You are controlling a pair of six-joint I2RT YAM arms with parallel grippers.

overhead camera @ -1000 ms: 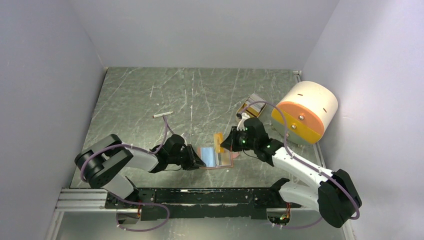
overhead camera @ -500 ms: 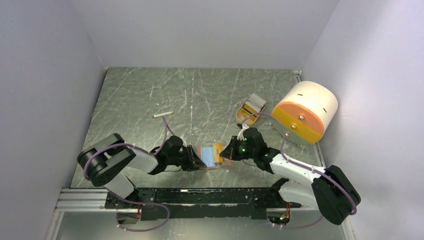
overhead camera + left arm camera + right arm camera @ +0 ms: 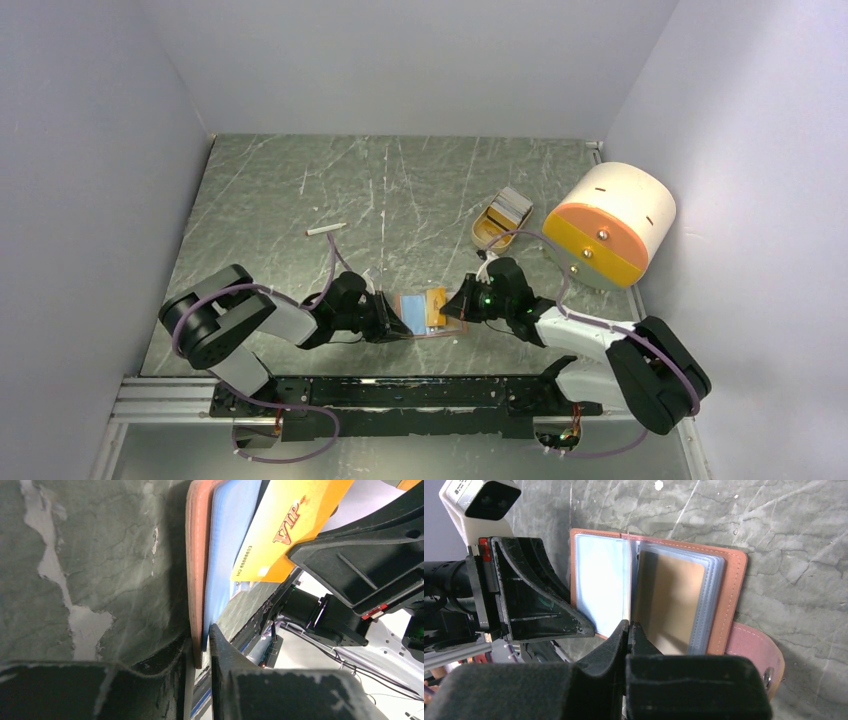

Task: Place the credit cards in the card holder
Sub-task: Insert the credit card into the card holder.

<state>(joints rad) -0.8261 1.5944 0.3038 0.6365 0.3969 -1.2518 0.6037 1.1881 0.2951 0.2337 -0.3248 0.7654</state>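
— What's biggest?
— The cream-and-orange cylinder (image 3: 610, 222), at the right of the overhead frame.
— And the reddish-brown leather card holder (image 3: 735, 587)?
— It lies open at lower centre. The left gripper (image 3: 201, 645) pinches its left edge.
— The cards?
— The light blue plastic card (image 3: 230, 540) lies inside. The right gripper (image 3: 628, 630), clamped tight, grips the orange-yellow plastic card (image 3: 669, 605) over the sleeves.

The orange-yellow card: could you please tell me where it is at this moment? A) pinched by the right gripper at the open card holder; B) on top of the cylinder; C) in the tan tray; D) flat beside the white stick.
A: the right gripper is shut on the orange-yellow card, which lies against the sleeves of the open card holder.
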